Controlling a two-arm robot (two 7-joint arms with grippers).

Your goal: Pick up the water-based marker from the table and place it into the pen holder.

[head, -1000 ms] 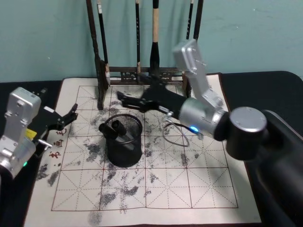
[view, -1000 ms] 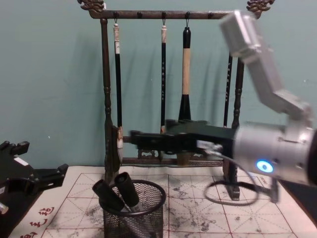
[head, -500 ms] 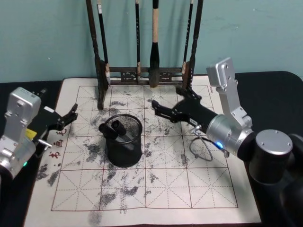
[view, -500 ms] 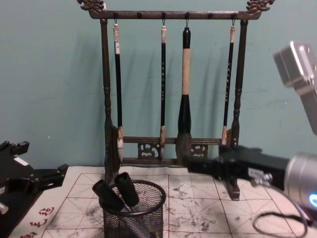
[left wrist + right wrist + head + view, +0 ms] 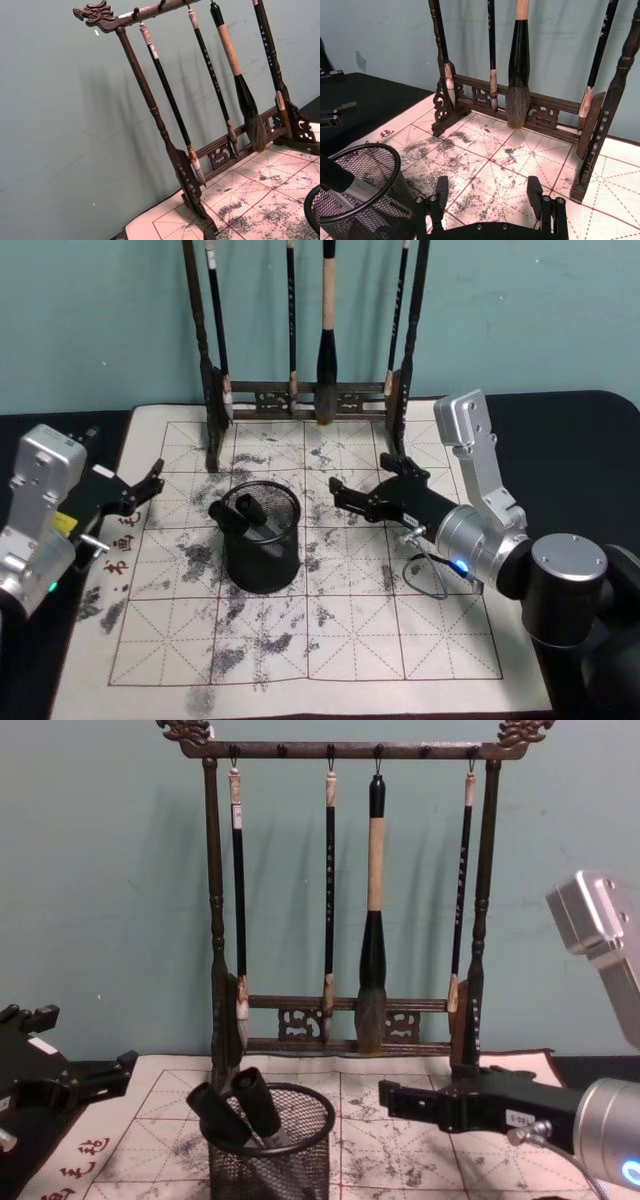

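Note:
The pen holder point(image 5: 262, 552) is a black wire-mesh cup standing on the calligraphy mat; it also shows in the chest view point(image 5: 272, 1160) and the right wrist view point(image 5: 394, 161). A dark-capped water-based marker point(image 5: 248, 507) point(image 5: 256, 1100) leans inside it beside a second dark marker point(image 5: 214, 1113), both caps poking over the rim. My right gripper point(image 5: 342, 497) point(image 5: 488, 192) point(image 5: 392, 1098) hovers to the right of the holder, open and empty. My left gripper point(image 5: 148, 485) rests open at the mat's left edge, apart from the holder.
A tall dark wooden brush rack point(image 5: 300, 395) point(image 5: 345, 750) with several hanging brushes stands at the back of the mat. The ink-stained gridded mat point(image 5: 330, 630) lies on a black table. A loose cable point(image 5: 425, 575) hangs under the right arm.
My right arm has drawn back from above the holder and in front of the rack, moving right and lower. Its gripper stays open and empty. The left arm has not moved.

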